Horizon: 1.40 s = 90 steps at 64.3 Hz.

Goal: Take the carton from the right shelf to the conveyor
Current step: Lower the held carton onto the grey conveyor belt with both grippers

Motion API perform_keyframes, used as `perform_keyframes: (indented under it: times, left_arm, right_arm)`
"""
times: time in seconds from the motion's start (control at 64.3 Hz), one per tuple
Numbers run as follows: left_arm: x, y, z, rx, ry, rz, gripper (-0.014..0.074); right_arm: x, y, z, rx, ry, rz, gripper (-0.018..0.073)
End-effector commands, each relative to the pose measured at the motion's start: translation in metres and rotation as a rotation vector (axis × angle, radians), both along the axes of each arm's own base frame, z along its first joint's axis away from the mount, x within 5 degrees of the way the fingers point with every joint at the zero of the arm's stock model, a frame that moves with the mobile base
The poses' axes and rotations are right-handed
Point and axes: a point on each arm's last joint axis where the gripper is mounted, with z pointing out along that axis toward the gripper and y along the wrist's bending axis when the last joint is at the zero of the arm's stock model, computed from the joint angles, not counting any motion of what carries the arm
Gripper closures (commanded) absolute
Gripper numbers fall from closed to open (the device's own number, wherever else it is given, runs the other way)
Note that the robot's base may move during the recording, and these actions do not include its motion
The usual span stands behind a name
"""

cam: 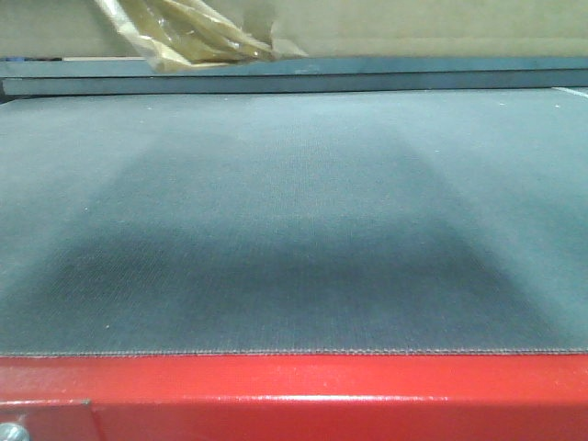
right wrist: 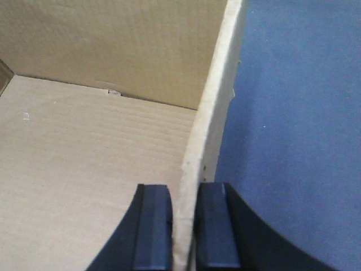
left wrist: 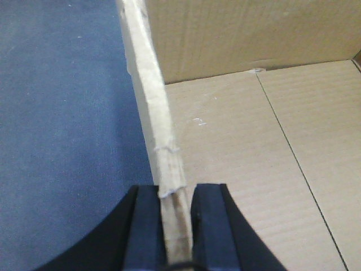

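The grey-green woven conveyor belt (cam: 294, 211) fills the front view, with a broad dark shadow across its middle. A glossy red metal frame (cam: 303, 395) runs along its near edge, with a silver bolt (cam: 11, 430) at the left corner. A dark flat rail (cam: 386, 75) borders the far side, and crumpled yellowish plastic wrap (cam: 184, 32) sits over it at the left. In both wrist views the cloth shows blue-grey beside the brown cardboard carton (left wrist: 254, 158); whether the carton rests on it cannot be told

Pinching the carton (left wrist: 254, 169) wall's frayed top edge at bottom centre with the left gripper (left wrist: 176, 197), black fingers (left wrist: 148, 226) pressing on either side. Showing that edge running up to top centre, with brown floor lying right and blue-grey belt (left wrist: 62, 124) lying left.
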Motion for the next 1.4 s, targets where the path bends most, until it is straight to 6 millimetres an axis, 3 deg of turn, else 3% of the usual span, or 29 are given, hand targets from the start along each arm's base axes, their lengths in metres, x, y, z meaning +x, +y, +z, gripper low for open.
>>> perform_keyframes:
  times: [0.0,1.011,1.214,1.385]
  left_arm:
    - [-0.007,-0.003,0.006,-0.047,-0.028,-0.043,0.0605]
    - [-0.006,-0.003,0.006,-0.043,-0.028,-0.041,0.0605]
    - [0.014,-0.002,-0.020,0.022,-0.034,-0.003,0.0605]
    - [0.046,0.013,-0.056,-0.003,-0.065,0.056,0.0605]
  right_arm:
    - [0.000,-0.001,0.007,0.022,-0.067,-0.005,0.0627]
    - [0.001,0.000,0.008,0.026,-0.072,-0.005,0.0627]
    - [0.014,0.005,0.001,0.026,-0.064,-0.005,0.0627]
    - [0.048,0.019,-0.027,-0.008,0.019,-0.006,0.0627]
